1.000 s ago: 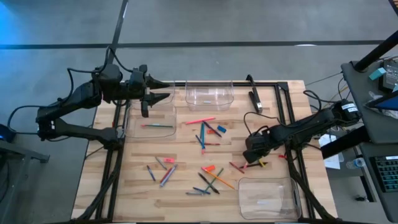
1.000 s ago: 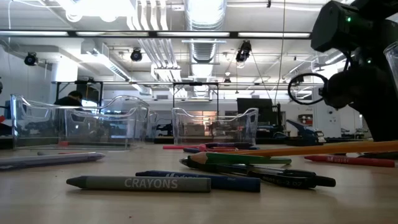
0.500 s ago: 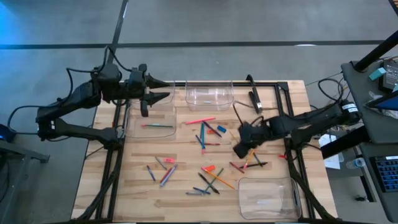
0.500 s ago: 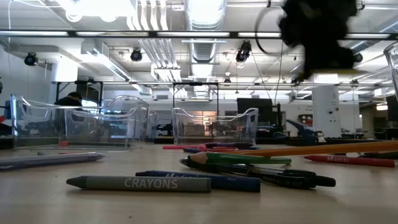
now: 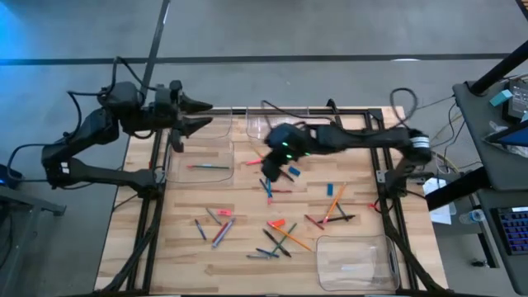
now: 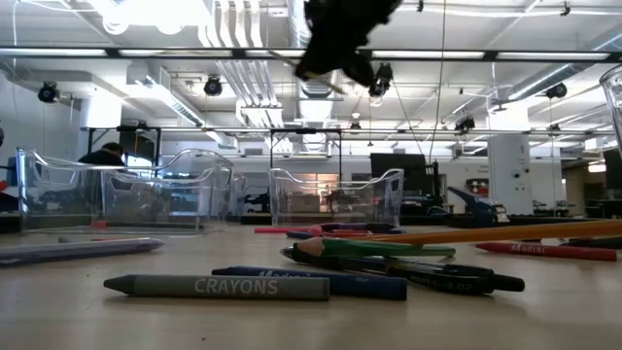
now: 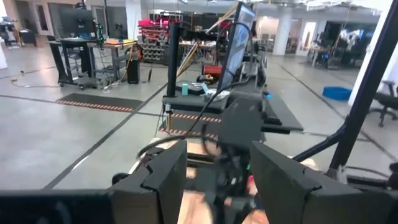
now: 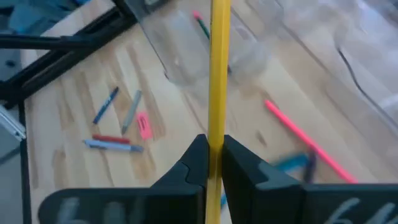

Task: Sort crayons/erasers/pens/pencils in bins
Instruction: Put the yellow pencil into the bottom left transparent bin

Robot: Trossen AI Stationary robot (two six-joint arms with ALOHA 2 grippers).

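Right tool (image 5: pixel 273 167) is pinching a yellow pencil (image 8: pixel 217 81) above the counter (image 5: pixel 247 239) centre, carrying it toward the far bins (image 5: pixel 278 125); next: align over a bin, release; left tool (image 5: pixel 198 115) is idling, spread.

My right gripper (image 6: pixel 335 44) hangs high above the table (image 6: pixel 544 311), a dark blurred shape. Well below it and farther back stands a clear bin (image 6: pixel 335 199); another bin (image 6: pixel 121 190) sits off to one side. Nearer the camera, beneath me, lie a grey crayon (image 6: pixel 219 286), a green pencil (image 6: pixel 374 249) and a long orange pencil (image 6: pixel 505 232).
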